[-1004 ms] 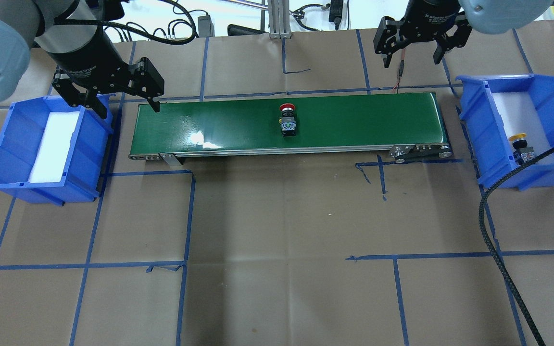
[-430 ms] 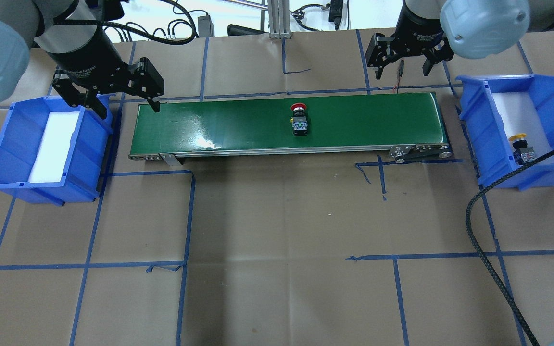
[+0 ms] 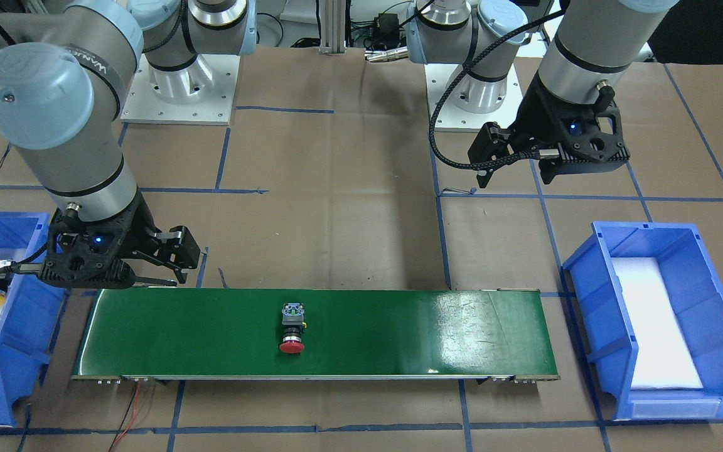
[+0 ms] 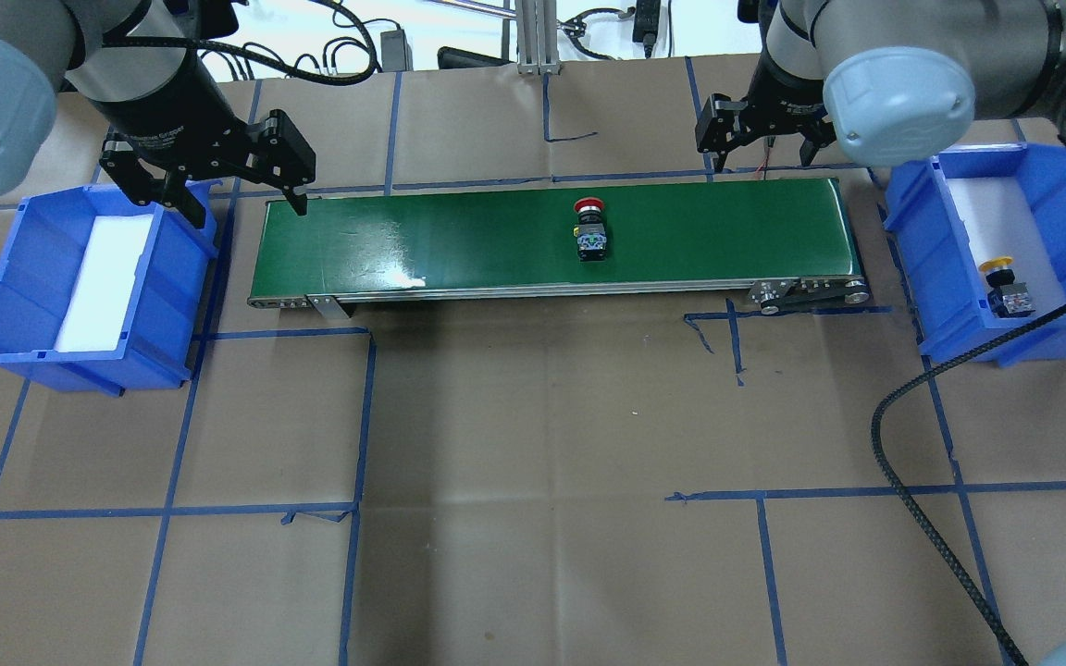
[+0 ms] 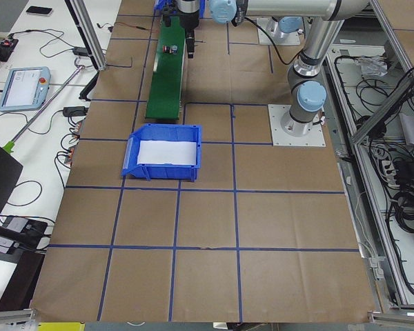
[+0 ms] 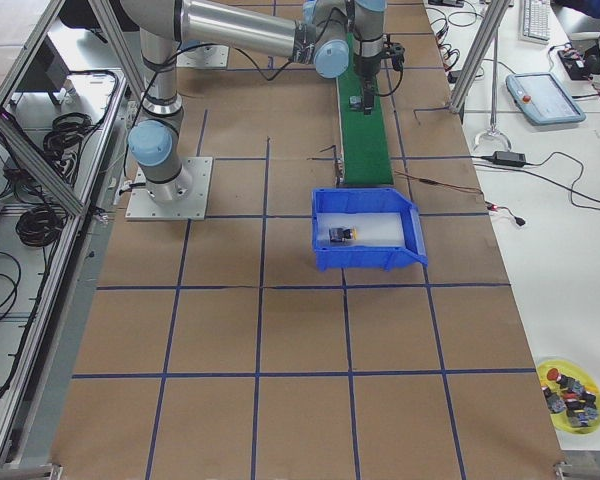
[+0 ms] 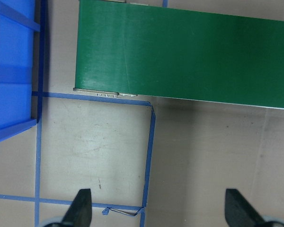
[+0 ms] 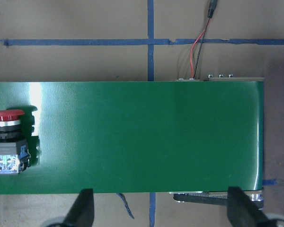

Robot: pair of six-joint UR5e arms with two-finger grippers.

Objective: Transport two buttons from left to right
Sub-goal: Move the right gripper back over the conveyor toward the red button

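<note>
The right pincer (image 4: pixel 762 154) hangs in the upper right of the overhead view with its two black fingers spread wide and nothing between them, above the top edge of the long green conveyor belt (image 4: pixel 459 240) near its right end. The red mushroom-capped push-button on a blocky black-grey body (image 4: pixel 591 231) lies on its side near the middle of the belt, cap toward the top of the frame, down and left of this pincer and well apart from it. In the right wrist view it sits at the left edge (image 8: pixel 9 142), outside the span of the fingertips (image 8: pixel 83 208). The yellow-capped push-button (image 4: pixel 1005 285) lies on white padding inside the blue plastic bin at the right (image 4: pixel 922 277), toward its lower end. The left pincer (image 4: pixel 246 211), in the upper left, is likewise spread and empty, over the gap between the belt's left end and the blue plastic bin at the left (image 4: pixel 172 277). Everything rests on a brown paper-covered surface (image 4: pixel 533 416) crossed with blue tape lines.
</note>
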